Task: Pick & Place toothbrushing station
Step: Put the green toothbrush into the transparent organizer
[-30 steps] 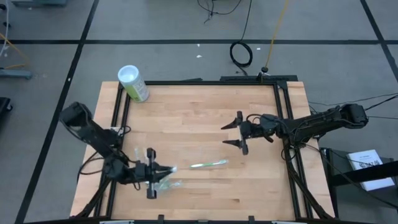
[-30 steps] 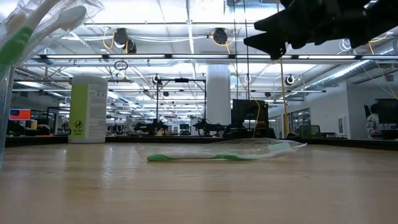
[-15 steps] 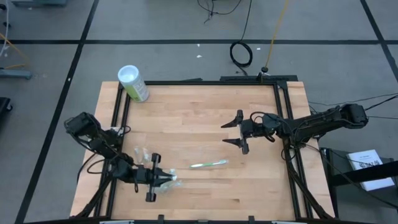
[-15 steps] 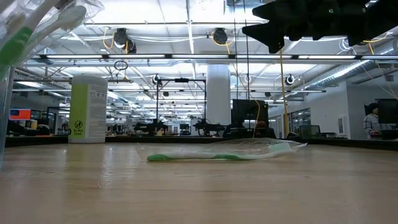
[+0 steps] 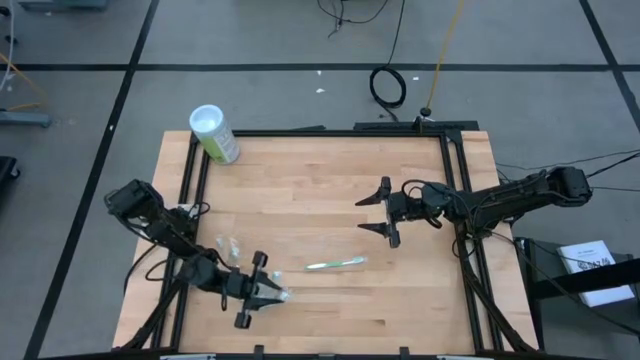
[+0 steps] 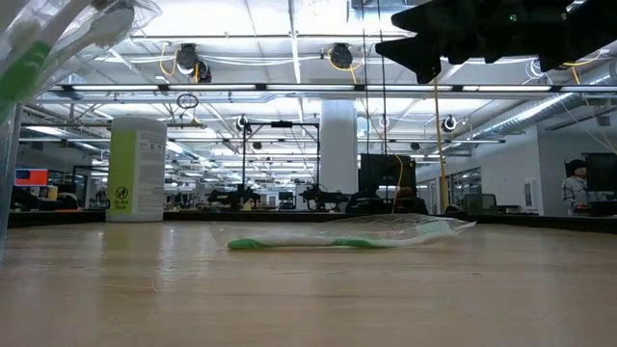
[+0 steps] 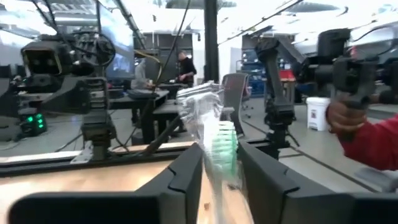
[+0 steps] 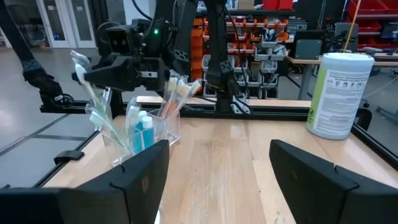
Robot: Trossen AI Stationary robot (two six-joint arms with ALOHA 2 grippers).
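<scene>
**Let the brush settle before you pull away**

Your left gripper (image 5: 268, 292) is near the table's (image 5: 320, 190) front-left corner, beside the holder (image 8: 149, 127). A wrapped brush (image 7: 214, 134) stands between its fingers; you cannot tell whether they are gripping or letting go. Make sure it rests in the holder, then back off straight. A second brush (image 5: 335, 264) lies mid-table toward the front edge. The right gripper (image 5: 381, 213) waits unclenched, empty.

Wrapped toothbrush (image 7: 214, 134) between the left hand (image 7: 217, 180) fingers blurred, its lower end cut off by the picture's edge, brushes at the low view's corner (image 6: 53, 43) cropped and out of focus, clear holder (image 5: 230, 250) too small to read from above
</scene>
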